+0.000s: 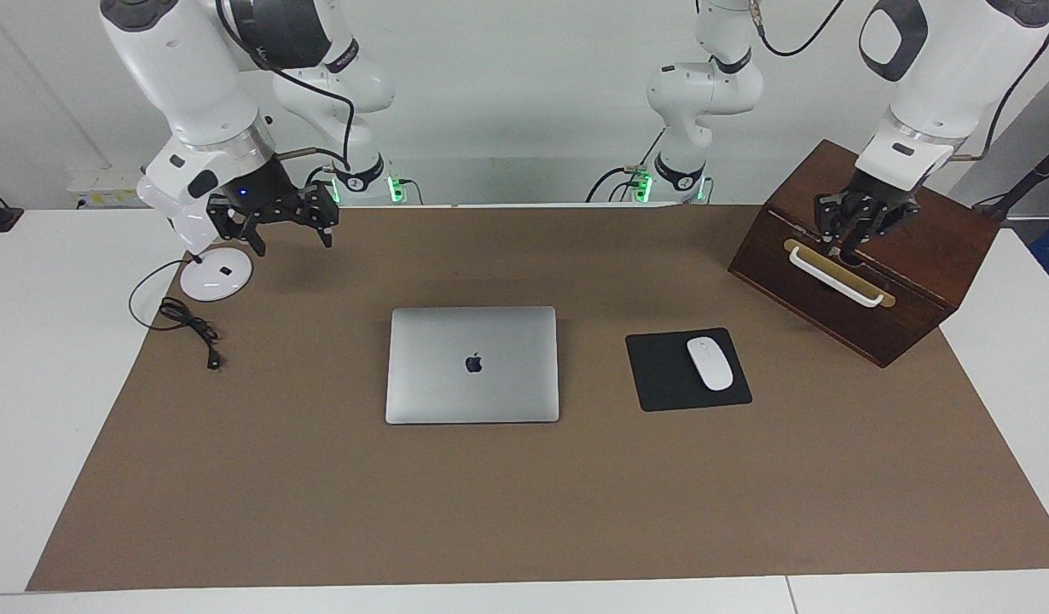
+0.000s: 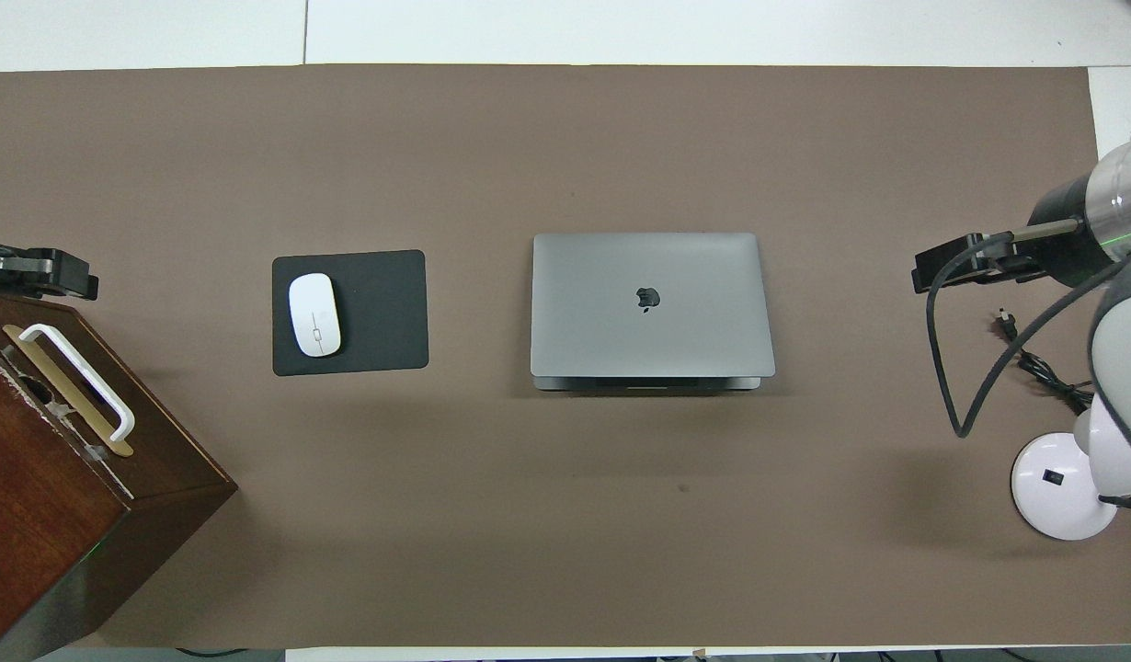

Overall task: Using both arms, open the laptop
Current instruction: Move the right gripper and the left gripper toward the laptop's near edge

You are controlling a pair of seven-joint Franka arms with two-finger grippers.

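The silver-grey laptop [image 1: 472, 365] lies shut, logo up, in the middle of the brown mat; it also shows in the overhead view [image 2: 651, 303]. My right gripper [image 1: 292, 237] hangs open and empty in the air over the mat near the lamp base, toward the right arm's end, well apart from the laptop; it also shows in the overhead view [image 2: 965, 262]. My left gripper [image 1: 857, 243] is partly closed and empty over the wooden box's handle at the left arm's end, and shows in the overhead view [image 2: 37, 274].
A black mouse pad [image 1: 657, 379] with a white mouse [image 1: 709, 363] lies beside the laptop toward the left arm's end. A dark wooden box [image 1: 908, 290] with a white handle [image 1: 834, 277] stands there. A white lamp base [image 1: 216, 275] and a black cable [image 1: 188, 324] lie at the right arm's end.
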